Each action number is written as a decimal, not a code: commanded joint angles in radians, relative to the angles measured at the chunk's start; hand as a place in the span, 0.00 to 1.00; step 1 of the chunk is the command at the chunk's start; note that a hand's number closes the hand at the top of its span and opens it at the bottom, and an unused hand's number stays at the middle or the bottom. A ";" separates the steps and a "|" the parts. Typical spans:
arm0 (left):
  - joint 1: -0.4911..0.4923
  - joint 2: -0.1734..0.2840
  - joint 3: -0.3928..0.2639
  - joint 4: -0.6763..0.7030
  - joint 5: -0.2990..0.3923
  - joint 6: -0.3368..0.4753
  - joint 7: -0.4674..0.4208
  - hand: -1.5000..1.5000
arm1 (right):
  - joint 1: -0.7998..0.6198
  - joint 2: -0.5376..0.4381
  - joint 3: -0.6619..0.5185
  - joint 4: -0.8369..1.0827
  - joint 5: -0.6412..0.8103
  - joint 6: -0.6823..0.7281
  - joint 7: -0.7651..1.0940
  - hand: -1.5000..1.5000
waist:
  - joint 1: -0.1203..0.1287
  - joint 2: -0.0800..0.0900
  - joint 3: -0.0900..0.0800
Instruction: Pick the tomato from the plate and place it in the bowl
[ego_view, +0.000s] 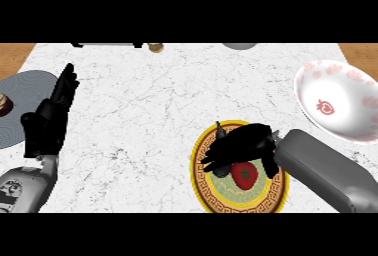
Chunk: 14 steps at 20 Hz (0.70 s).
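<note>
Right hand (240, 147): fingers open and outstretched by the tomato (244, 172), not yet closing round it.
Tomato: on the plate (203, 187), close by the right hand.
Bowl (336, 102): beyond, to the right.
Left hand (52, 117): open, resting, well apart.

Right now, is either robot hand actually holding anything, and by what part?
The right robot hand is open over the plate, by the tomato; it grips nothing. The left robot hand holds nothing.

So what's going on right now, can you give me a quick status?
Right hand open by tomato, still on plate. Left hand open, resting at left. Bowl waiting, path unobstructed.
</note>
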 joint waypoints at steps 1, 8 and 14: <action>0.003 0.005 0.029 0.011 0.005 -0.036 -0.012 0.50 | 0.014 0.092 0.022 0.088 0.051 0.041 -0.057 0.00 | 0.000 0.000 0.000; -0.061 -0.048 0.036 0.052 -0.038 -0.030 0.016 0.50 | 0.040 0.086 0.026 0.111 0.156 -0.052 -0.141 1.00 | -0.009 0.000 0.000; -0.041 -0.040 0.075 0.037 -0.027 -0.074 -0.002 0.50 | 0.069 0.196 -0.002 0.217 0.209 -0.184 -0.184 1.00 | -0.005 0.000 0.000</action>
